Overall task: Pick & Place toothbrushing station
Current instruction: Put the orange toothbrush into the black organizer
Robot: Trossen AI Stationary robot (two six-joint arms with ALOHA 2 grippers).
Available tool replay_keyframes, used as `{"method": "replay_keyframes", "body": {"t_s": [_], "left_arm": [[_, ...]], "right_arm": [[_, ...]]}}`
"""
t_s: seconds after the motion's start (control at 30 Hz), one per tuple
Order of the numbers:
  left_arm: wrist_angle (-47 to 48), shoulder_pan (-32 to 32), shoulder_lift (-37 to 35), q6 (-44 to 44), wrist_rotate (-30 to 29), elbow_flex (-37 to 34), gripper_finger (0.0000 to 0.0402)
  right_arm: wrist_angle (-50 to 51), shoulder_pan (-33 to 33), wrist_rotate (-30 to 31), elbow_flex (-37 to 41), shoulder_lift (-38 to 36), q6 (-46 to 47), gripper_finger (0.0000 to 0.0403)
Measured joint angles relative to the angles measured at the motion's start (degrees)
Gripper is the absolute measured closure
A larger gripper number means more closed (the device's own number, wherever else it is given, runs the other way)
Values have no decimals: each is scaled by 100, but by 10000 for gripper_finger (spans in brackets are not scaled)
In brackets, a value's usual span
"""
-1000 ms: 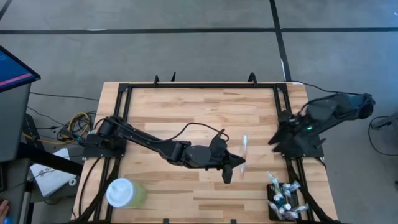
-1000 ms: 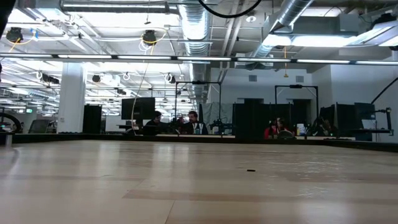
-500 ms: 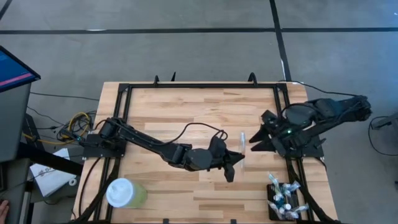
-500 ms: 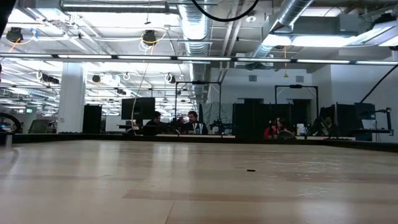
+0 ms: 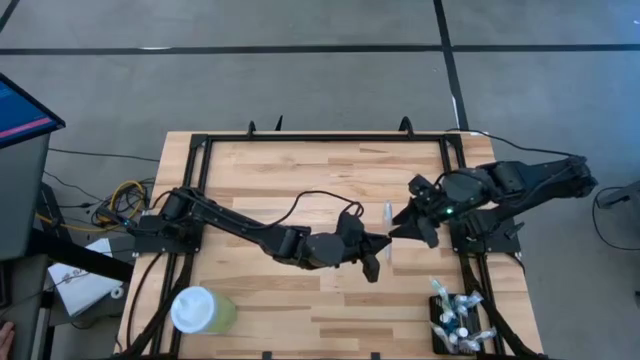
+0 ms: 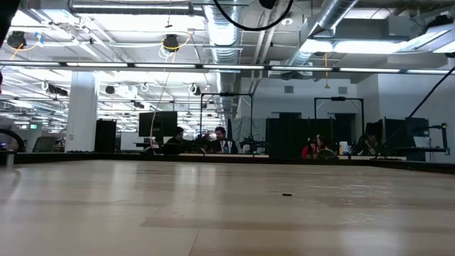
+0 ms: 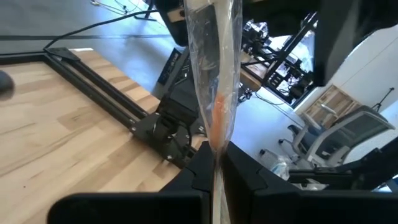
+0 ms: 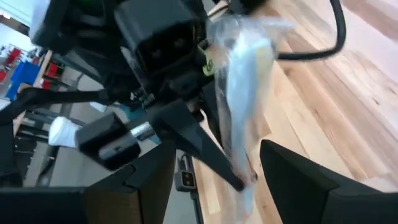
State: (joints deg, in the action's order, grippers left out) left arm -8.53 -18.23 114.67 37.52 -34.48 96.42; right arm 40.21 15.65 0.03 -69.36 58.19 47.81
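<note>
In the high view my left gripper (image 5: 378,252) hangs over the middle of the table, shut on a toothbrush in a clear wrapper (image 5: 388,228). In the left wrist view the wrapped toothbrush (image 7: 212,74) sticks out past the fingers. My right gripper (image 5: 408,218) is open just to the right of the wrapper, and the right wrist view shows the wrapped toothbrush (image 8: 244,93) ahead of its spread fingers. The toothbrushing station (image 5: 452,322), a black holder with several wrapped brushes in it, stands at the near right corner. My left gripper pinches the wrapper near its middle between its two fingers, which come roughly level from the table's left. The rest of the wrapped toothbrush runs on beyond the fingers toward both the far and near edges, lifted clear of the table.
A pale green cup with a white lid (image 5: 200,310) stands at the near left corner. A black frame (image 5: 325,137) runs around the wooden table top. The low view shows bare table and the room behind, with people at desks far off.
My right gripper has come away from the table's right edge toward the left, up to the wrapped toothbrush, staying open. My left gripper has kept its place and its hold, and the toothbrush has tipped a little.
</note>
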Motion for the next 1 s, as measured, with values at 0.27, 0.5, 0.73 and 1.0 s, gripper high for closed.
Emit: {"method": "replay_keyframes", "body": {"t_s": [0.27, 0.5, 0.73, 1.0], "left_arm": [[19, -1, 0, 22, 30, 0, 396], [23, -1, 0, 46, 28, 0, 396], [92, -1, -2, 90, 26, 0, 396], [346, 60, -4, 201, 203, 0, 396]], "right_arm": [[-31, -238, 0, -1, -13, -169, 178], [25, -309, -7, -1, 0, -279, 215], [76, -309, -20, -1, -2, -412, 294], [115, -307, -87, -1, -2, -448, 363]]}}
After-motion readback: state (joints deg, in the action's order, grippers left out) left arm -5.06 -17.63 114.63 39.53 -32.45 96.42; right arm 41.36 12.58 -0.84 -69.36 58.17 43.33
